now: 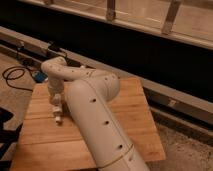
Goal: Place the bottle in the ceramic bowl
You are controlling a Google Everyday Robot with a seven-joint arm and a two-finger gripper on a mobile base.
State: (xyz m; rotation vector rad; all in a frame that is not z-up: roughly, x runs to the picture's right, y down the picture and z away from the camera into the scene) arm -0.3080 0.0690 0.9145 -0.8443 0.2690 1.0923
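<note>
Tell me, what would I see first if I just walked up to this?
The big white robot arm fills the middle, bending up and over the wooden table. Its gripper hangs low over the table's left side, with its own small white finger right at the tip. Black cables lie coiled on the floor at far left.

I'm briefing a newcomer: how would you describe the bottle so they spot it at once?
Find the wooden table, then follow the white robot arm to its gripper over the table's left side. The bottle itself can't be made out; what sticks out below is the gripper's own finger: a slim white piece, far thinner than the arm beside it.
</note>
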